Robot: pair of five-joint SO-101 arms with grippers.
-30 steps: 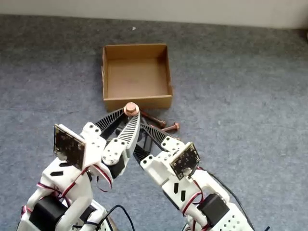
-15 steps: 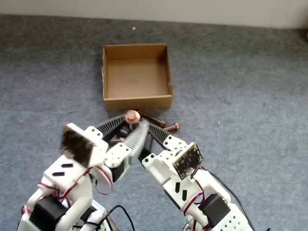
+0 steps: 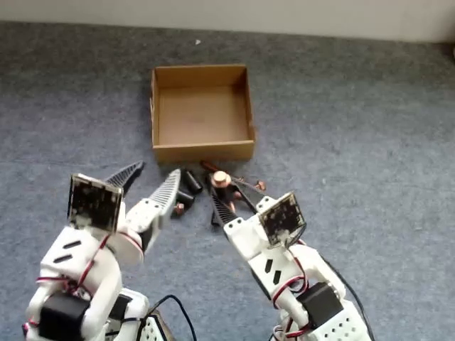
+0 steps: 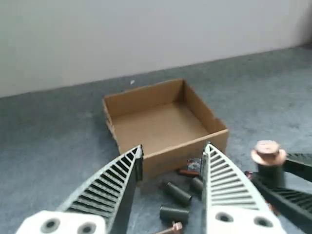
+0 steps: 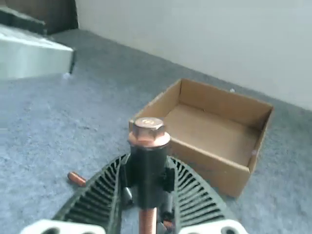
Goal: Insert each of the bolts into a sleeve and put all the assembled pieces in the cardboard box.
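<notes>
Between the fingers of the right gripper [image 5: 146,163] stands the assembled piece: a copper bolt [image 5: 148,130] seated in a black sleeve [image 5: 145,185], which the fingers clamp from both sides. Its long axis runs upright, head on top, shank poking out below. Beside it the left gripper [image 3: 155,172] hangs spread wide, holding nothing. On the carpet [image 3: 355,106] just beyond both lie loose sleeves [image 4: 176,193] and a loose bolt [image 4: 170,227], not yet paired. Farther on sits the cardboard box [image 3: 202,150], open side up, almost straight ahead of the right gripper, which is the nearer of the two. I judge the next move to be a short forward carry over the near wall before letting go.
</notes>
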